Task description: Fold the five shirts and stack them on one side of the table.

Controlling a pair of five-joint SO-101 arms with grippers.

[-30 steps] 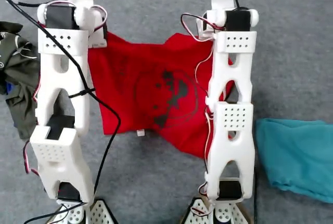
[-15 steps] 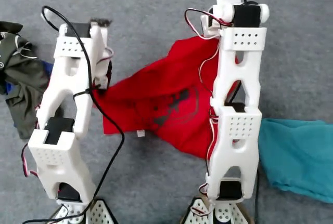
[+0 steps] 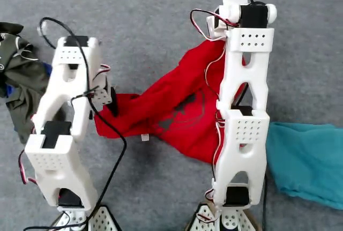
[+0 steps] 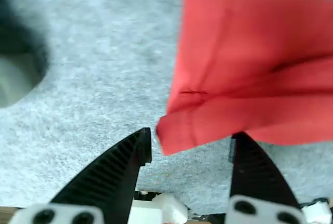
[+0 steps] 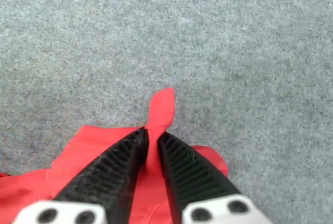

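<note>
On the desk (image 3: 150,27), treat the red shirt (image 3: 177,102) as mid-fold, with right pincer (image 5: 151,133) clamped on its far corner and left pincer (image 4: 191,135) apart, seemingly astride another corner; next, draw the far corner over.

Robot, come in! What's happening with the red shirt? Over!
Left gripper open at red shirt edge. Right gripper shut on a corner. Teal shirt and dark pile lie apart.

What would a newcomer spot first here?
The red shirt lies bunched on a slant in the middle of the high view. The right pincer is shut on its far edge, and the left pincer stands open about its left end. A teal shirt lies at the right edge and a dark heap at the left.
</note>
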